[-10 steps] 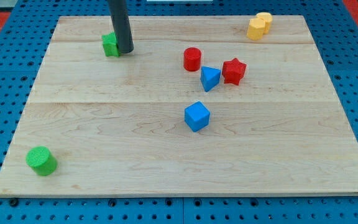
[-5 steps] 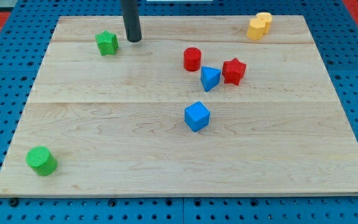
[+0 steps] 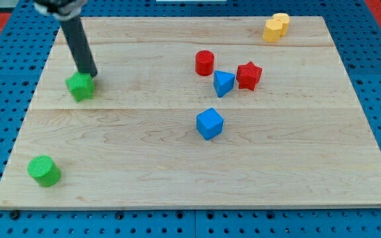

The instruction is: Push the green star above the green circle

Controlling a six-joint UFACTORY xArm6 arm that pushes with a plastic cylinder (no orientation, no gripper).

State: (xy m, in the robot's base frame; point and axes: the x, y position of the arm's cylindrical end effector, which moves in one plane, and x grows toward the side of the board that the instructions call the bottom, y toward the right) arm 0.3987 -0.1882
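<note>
The green star [image 3: 80, 87] lies on the wooden board [image 3: 190, 152] at the view's left, in the upper half. My tip [image 3: 90, 74] touches the star's upper right edge, and the dark rod rises up and to the left from it. The green circle [image 3: 43, 170] sits near the board's bottom left corner, well below the star and a little to its left.
A red cylinder [image 3: 205, 63], a blue triangular block [image 3: 223, 82] and a red star [image 3: 249, 75] cluster right of centre. A blue cube [image 3: 209, 123] lies below them. A yellow block [image 3: 276, 27] sits at the top right.
The green star has moved down and to the left, from near the top edge toward the green circle. My tip swung from the star's right to its upper right.
</note>
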